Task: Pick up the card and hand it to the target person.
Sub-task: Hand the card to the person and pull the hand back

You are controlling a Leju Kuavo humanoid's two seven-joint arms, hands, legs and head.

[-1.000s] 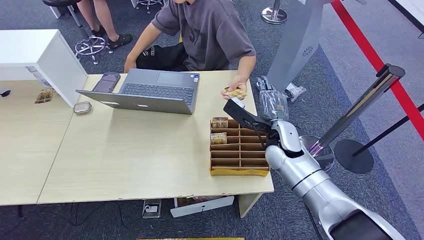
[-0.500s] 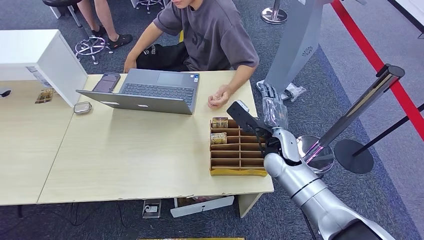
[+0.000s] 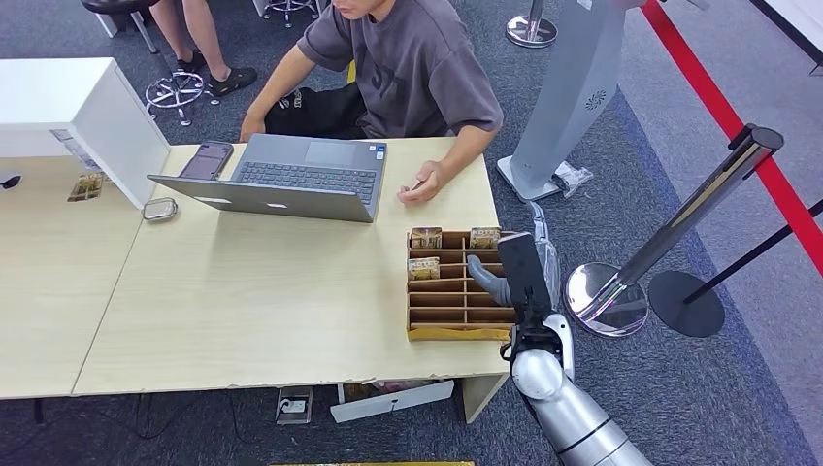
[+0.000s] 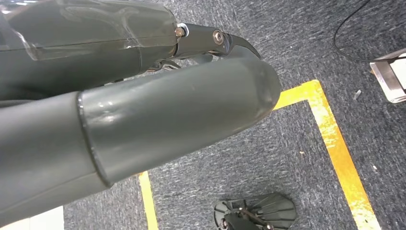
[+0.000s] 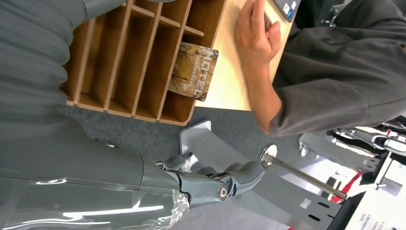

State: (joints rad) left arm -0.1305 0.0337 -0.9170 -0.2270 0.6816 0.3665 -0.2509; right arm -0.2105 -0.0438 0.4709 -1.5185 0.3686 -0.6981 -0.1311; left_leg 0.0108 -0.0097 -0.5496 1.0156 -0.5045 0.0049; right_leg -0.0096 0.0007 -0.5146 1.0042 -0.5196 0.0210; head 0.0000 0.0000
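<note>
Now I see my right hand (image 3: 529,267) pulled back beside the wooden organizer (image 3: 464,335), fingers apart and empty; the person's hand (image 3: 419,186) has lowered onto the surface (image 3: 243,311).

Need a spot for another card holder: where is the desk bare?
Bare: the wide stretch between the laptop and the desk's near edge, left of the wooden card rack. Crowded: the far right corner, with the person's hand, the rack and the right hand.
</note>
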